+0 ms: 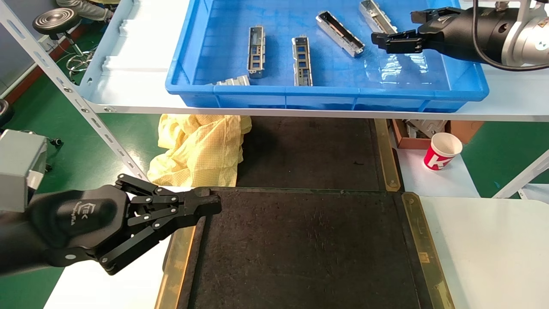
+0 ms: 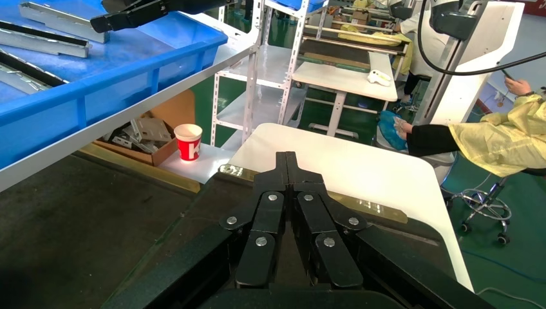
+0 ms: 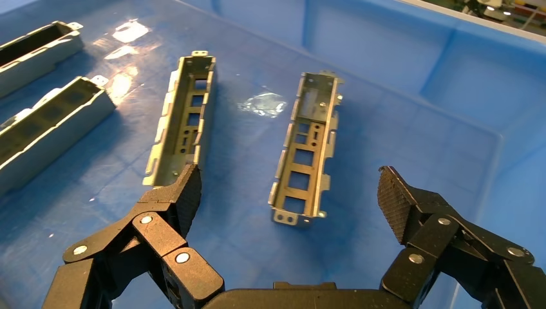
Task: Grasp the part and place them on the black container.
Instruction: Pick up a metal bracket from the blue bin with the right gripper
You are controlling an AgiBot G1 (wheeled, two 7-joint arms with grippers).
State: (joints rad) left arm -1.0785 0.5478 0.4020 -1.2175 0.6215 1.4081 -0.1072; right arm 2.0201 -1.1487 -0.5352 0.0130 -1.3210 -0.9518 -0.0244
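Inside the blue crate (image 1: 429, 92) lie several metal parts; one part (image 1: 302, 60) rests near the front wall, another part (image 1: 256, 51) just beside it. A fifth piece (image 1: 233, 80) is half hidden behind that wall. Over the crate's far right corner the right gripper (image 1: 396, 30) hangs with fingers wide apart. The black tray (image 1: 300, 249) below carries nothing. At its left corner the left gripper (image 1: 208, 204) has fingers pressed together.
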